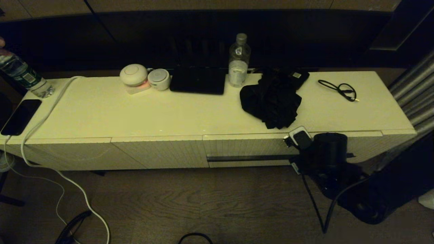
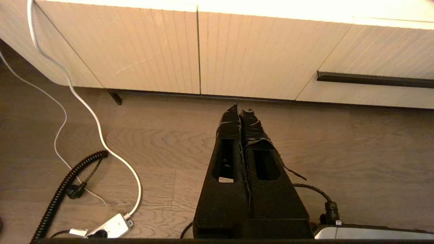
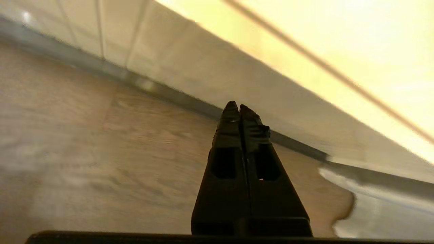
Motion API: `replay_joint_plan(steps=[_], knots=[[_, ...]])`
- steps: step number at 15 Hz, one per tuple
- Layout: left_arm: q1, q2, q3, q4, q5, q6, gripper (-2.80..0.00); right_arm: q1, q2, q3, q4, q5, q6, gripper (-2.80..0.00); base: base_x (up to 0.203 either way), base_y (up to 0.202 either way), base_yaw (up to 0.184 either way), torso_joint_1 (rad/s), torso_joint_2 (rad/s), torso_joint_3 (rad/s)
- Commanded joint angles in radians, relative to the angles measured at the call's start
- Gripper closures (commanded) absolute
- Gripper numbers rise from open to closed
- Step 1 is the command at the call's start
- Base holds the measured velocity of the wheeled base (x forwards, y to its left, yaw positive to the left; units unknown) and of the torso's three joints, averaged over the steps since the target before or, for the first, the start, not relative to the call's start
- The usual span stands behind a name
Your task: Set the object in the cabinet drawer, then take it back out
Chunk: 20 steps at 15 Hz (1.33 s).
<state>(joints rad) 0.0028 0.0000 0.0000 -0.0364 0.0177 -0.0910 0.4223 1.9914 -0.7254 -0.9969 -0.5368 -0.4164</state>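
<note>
The object [image 1: 271, 100], a crumpled black fabric bundle, lies on the cream cabinet top [image 1: 152, 112] towards the right, near the front edge. Below it the cabinet drawer [image 1: 244, 149] is closed, its dark handle slot [image 1: 251, 158] running along the ribbed front; the slot [image 2: 373, 79] also shows in the left wrist view. My right arm [image 1: 329, 152] hangs in front of the drawer's right end. Its gripper [image 3: 240, 107] is shut and empty, pointing at the floor by the cabinet's base. My left gripper [image 2: 241, 110] is shut and empty, low over the wood floor before the left panels.
On the top stand a water bottle [image 1: 239, 61], a flat black device [image 1: 198, 79], two white round gadgets [image 1: 135, 75], a small labelled black box [image 1: 298, 76], a looped black cable [image 1: 340, 88], a phone [image 1: 20, 117] and a white cord [image 1: 44, 115]. A coiled cable [image 2: 64, 189] lies on the floor.
</note>
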Motion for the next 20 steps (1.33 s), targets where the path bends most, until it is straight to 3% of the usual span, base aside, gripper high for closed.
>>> replay_joint_plan(steps=[1, 5, 7, 9, 12, 15, 17, 20], knots=[[0.0, -0.002, 0.0, 0.0, 0.001, -0.001, 0.0, 0.004, -0.244, 0.112, 0.007, -0.004, -0.028, 0.0, 0.0, 0.0, 0.0, 0.0, 0.0, 0.0], [0.0, -0.002, 0.0, 0.0, 0.001, -0.001, 0.0, -0.012, -0.651, 0.273, 0.132, -0.005, -0.068, 0.0, 0.0, 0.0, 0.0, 0.0, 0.0, 0.0], [0.0, 0.0, 0.0, 0.0, 0.001, -0.001, 0.0, -0.08, -0.889, 0.334, 0.243, 0.001, -0.07, 0.0, 0.0, 0.0, 0.0, 0.0, 0.0, 0.0], [0.0, -0.002, 0.0, 0.0, 0.001, -0.001, 0.0, -0.198, -1.114, 0.384, 0.366, 0.008, -0.05, 0.0, 0.0, 0.0, 0.0, 0.0, 0.0, 0.0], [0.0, -0.002, 0.0, 0.0, 0.001, -0.001, 0.0, -0.31, -1.439, 0.461, 0.586, 0.015, 0.033, 0.0, 0.0, 0.0, 0.0, 0.0, 0.0, 0.0], [0.0, -0.002, 0.0, 0.0, 0.001, -0.001, 0.0, -0.359, -1.691, 0.497, 0.92, 0.046, 0.196, 0.0, 0.0, 0.0, 0.0, 0.0, 0.0, 0.0], [0.0, -0.002, 0.0, 0.0, 0.001, -0.001, 0.0, -0.396, -1.785, 0.525, 1.089, 0.115, 0.337, 0.0, 0.0, 0.0, 0.0, 0.0, 0.0, 0.0], [0.0, -0.002, 0.0, 0.0, 0.001, -0.001, 0.0, -0.424, -1.933, 0.564, 1.201, 0.302, 0.379, 0.0, 0.0, 0.0, 0.0, 0.0, 0.0, 0.0]])
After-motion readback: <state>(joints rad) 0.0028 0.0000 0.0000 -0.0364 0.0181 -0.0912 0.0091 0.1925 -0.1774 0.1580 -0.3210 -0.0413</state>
